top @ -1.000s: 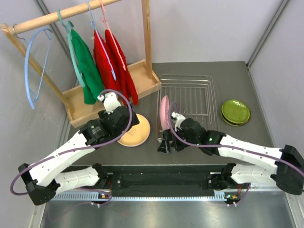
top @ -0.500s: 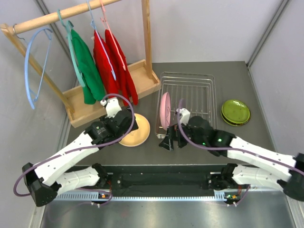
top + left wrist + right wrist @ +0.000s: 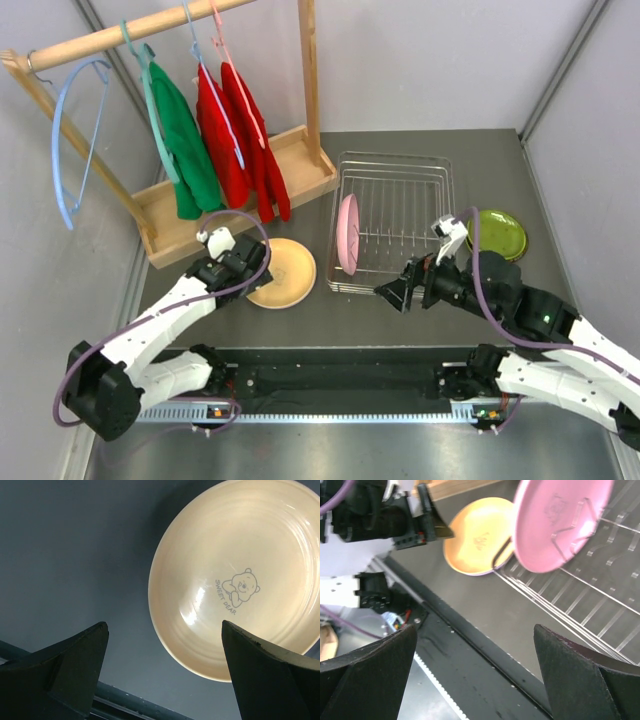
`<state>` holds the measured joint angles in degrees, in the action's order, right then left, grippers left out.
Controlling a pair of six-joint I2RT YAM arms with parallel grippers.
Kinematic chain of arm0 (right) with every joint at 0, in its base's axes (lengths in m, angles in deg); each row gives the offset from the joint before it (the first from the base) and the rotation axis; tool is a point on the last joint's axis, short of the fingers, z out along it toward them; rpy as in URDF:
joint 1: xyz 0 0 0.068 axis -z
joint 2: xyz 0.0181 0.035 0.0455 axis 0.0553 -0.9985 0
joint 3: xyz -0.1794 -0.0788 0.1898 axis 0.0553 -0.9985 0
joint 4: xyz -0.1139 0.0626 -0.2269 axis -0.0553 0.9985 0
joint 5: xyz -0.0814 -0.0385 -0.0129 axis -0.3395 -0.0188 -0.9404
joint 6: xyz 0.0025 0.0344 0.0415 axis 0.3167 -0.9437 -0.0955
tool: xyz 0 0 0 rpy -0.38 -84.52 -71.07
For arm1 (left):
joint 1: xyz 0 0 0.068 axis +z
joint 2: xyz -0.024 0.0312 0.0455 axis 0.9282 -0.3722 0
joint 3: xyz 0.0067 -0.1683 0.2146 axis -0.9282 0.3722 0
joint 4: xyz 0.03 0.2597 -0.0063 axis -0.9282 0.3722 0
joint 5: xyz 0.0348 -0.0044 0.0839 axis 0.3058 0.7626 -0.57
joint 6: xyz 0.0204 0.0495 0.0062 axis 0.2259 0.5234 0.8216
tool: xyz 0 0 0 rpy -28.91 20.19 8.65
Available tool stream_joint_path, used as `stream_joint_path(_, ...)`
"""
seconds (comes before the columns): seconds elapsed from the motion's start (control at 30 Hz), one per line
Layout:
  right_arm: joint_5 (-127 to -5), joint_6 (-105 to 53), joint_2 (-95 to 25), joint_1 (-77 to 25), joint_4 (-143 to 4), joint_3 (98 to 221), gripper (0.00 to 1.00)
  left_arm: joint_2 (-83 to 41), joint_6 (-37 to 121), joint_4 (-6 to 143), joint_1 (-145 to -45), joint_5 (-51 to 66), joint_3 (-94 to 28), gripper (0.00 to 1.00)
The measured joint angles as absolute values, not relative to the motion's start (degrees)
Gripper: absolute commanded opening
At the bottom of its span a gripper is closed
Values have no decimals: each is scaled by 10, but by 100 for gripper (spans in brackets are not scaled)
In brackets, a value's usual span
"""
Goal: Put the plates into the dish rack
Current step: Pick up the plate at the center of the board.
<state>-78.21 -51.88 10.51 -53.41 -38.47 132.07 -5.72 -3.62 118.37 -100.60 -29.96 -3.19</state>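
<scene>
- right gripper (image 3: 393,293): jaws spread wide, nothing between them; it hovers above the dark table (image 3: 330,312), just off the near edge of the dish rack (image 3: 395,158), pointing left.
- left gripper (image 3: 236,266): jaws likewise wide apart and empty; it hangs over the left rim of the orange-tan plate (image 3: 288,272). the left wrist view shows both fingers clear of the plate.
- orange-tan plate: lies flat on the table, face up, left of the rack and not in it. a small bear drawing with lettering is at its centre.
- pink plate (image 3: 347,234): stands on edge in the rack at its left end, held between the upright wires and leaning slightly.
- dish rack: silver wire, on the table right of centre – the pink plate is the only plate seen in it.
- lime green plate (image 3: 500,234): flat on the table just right of the rack, partly behind the right arm's wrist and cable.
- wooden clothes stand (image 3: 150,26): far left, with a green garment (image 3: 185,150), two red garments (image 3: 240,140) and a bare blue hanger (image 3: 75,140).
</scene>
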Motion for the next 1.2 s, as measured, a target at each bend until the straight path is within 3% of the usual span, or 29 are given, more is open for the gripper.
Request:
stream_joint_path(0.33, -842, -518, 91, -533, -326, 1334, 99, -60, -36, 1136, -982, -256, 8, 87)
stream_joint_path(0.6, -854, -517, 91, -518, -311, 1338, 99, -65, -40, 1100, -978, -236, 39, 63)
stream_joint_path(0.83, -856, -517, 90, -507, -301, 1338, 99, -66, -45, 1091, -977, -229, 49, 48)
stream_joint_path(1.2, -856, -517, 79, -494, -295, 1344, 99, -66, -47, 1091, -976, -228, 61, 11)
